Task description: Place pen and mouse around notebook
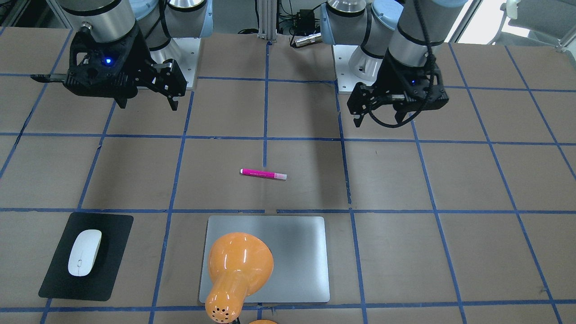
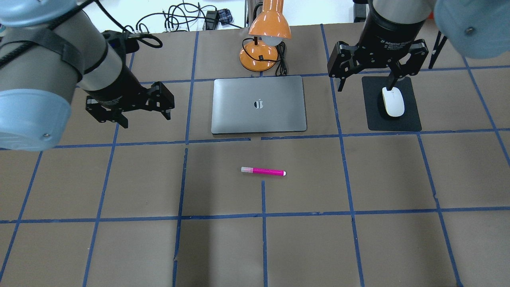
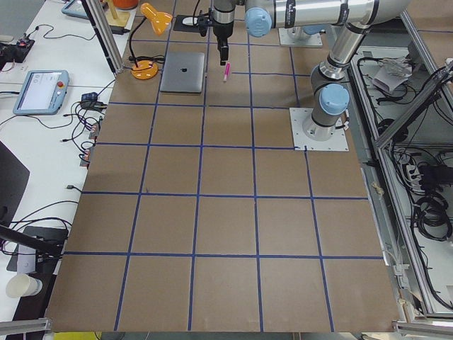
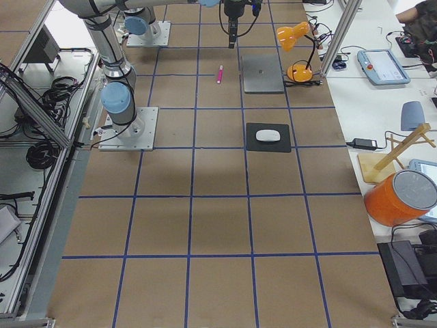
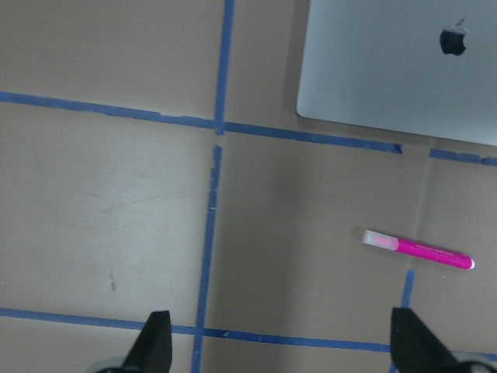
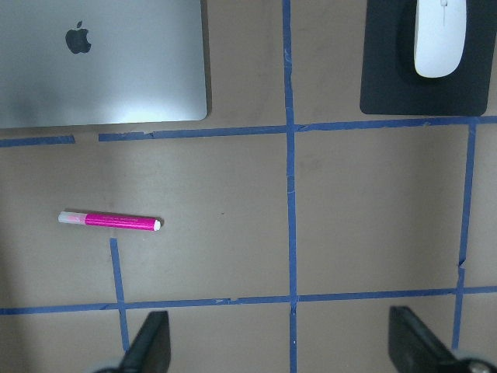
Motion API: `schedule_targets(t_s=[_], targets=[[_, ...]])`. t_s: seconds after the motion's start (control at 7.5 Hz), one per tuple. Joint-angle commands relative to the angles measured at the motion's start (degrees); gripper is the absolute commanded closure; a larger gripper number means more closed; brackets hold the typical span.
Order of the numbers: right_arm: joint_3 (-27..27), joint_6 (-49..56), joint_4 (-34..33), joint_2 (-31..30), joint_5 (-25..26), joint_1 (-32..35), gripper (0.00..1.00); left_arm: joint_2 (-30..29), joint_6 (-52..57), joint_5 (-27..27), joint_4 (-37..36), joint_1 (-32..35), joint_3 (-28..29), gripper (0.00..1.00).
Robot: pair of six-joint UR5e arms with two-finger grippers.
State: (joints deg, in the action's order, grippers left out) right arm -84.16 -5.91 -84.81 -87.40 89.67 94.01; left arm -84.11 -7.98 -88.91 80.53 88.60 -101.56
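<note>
The magenta pen (image 2: 263, 172) lies flat on the brown table, a little in front of the silver notebook (image 2: 275, 115); the wrist views show the same pen (image 5: 418, 249) (image 6: 109, 221). The white mouse (image 2: 393, 102) rests on a black mat (image 2: 394, 123) to the right of the notebook. My left gripper (image 2: 145, 118) hangs open and empty above the table, left of the notebook. Also open and empty, my right gripper (image 2: 366, 87) hovers high between notebook and mouse. In the front-facing view both grippers (image 1: 381, 120) (image 1: 148, 106) are well above the table.
An orange desk lamp (image 2: 265, 36) stands just behind the notebook's far edge, its cable trailing off the table. Blue tape lines (image 2: 263, 215) grid the brown surface. Cables and devices lie on the white side bench (image 3: 42, 92).
</note>
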Motion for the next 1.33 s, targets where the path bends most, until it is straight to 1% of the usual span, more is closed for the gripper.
schedule_targets(t_s=[0.0, 0.4, 0.53, 0.67, 0.8, 0.93, 1.07, 1.2], targets=[[3.0, 0.2, 0.1, 3.7, 0.3, -0.1, 0.0, 1.5, 0.9, -1.2, 0.9, -1.8, 0.2, 0.0], [3.8, 0.2, 0.2, 4.0, 0.5, -0.1, 0.0, 0.4, 0.1, -1.0, 0.9, -1.1, 0.1, 0.0], [3.8, 0.2, 0.2, 3.9, 0.5, -0.1, 0.0, 0.3, 0.1, -1.1, 0.9, 0.7, 0.2, 0.0], [4.0, 0.2, 0.2, 4.0, 0.5, -0.1, 0.0, -0.8, 0.0, -1.5, 2.7, 2.1, 2.7, 0.0], [4.0, 0.2, 0.2, 4.0, 0.4, -0.1, 0.0, -2.8, -1.6, -1.2, 6.8, 2.2, 7.3, 0.0], [4.0, 0.2, 0.0, 4.0, 0.3, -0.1, 0.0, -3.9, -1.9, -1.3, 8.4, 2.3, 8.9, 0.0], [4.1, 0.2, 0.1, 4.0, 0.3, -0.1, 0.0, -4.0, -0.9, -1.4, 7.7, 2.2, 8.9, 0.0], [4.0, 0.2, 0.0, 4.0, 0.2, -0.1, 0.0, -4.1, -0.5, -1.4, 7.7, 1.8, 10.3, 0.0]])
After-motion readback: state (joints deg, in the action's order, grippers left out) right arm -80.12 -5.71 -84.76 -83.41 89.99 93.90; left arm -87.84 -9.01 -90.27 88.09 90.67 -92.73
